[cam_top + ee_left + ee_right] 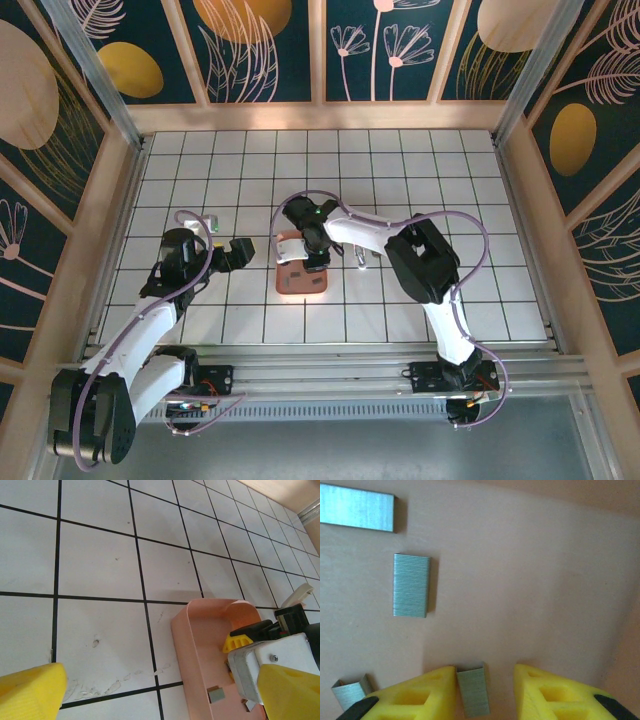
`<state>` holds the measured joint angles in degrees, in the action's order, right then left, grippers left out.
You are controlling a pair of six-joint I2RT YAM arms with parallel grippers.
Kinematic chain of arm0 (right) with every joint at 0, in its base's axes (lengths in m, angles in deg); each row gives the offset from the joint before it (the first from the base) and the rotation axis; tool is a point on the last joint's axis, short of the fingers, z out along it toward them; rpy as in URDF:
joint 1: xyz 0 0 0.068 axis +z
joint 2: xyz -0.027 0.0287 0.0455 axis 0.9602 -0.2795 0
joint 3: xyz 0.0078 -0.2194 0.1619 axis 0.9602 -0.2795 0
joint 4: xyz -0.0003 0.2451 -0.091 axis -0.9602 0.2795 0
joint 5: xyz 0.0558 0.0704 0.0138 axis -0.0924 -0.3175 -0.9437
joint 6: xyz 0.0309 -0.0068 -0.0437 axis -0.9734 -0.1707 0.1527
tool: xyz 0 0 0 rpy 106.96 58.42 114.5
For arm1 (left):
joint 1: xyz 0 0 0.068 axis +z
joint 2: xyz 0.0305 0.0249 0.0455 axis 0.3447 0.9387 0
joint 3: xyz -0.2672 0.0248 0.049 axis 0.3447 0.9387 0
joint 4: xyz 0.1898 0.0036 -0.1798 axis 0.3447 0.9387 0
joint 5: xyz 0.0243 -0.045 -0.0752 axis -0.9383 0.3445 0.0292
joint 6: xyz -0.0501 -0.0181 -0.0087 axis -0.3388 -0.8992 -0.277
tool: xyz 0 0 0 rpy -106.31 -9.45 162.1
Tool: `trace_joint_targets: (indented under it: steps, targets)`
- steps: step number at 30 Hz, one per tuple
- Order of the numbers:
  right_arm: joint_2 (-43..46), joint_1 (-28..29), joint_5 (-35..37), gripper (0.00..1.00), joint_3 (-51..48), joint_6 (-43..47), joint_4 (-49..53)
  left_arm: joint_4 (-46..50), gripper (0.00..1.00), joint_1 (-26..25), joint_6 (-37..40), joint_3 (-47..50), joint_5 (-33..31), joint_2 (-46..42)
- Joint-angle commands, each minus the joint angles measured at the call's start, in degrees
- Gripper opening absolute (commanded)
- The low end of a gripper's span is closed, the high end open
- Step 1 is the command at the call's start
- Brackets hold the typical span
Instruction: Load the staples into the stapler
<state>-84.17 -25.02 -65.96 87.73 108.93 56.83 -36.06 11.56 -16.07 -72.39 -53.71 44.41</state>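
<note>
A: Where are the staples (411, 585)?
B: Loose on the floor of the pink tray (296, 288). Several short grey strips, lying apart from each other.
A: And the right gripper (484, 677)?
B: Down in the tray, fingers apart. One strip lies between them, close against one finger.
A: The stapler (288, 247)?
B: On the tiles right of the tray, just beside that gripper.
A: And the left gripper (233, 253)?
B: Spread wide over the tiled surface (400, 170), left of the tray.
</note>
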Motion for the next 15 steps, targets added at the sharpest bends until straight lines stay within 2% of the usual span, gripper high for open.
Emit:
trace_joint_targets:
  steps: [1, 15]
  targets:
    - [-2.90, 0.36, 1.88, 0.32, 2.69, 1.15, 3.83, 0.45, 0.97, -0.12, -0.10, 0.83, -0.94, -0.80]
    - [-5.18, 0.55, 2.92, 0.16, 6.08, -0.42, 5.98, 0.89, 0.97, -0.14, 1.04, 0.43, -0.96, -0.70]
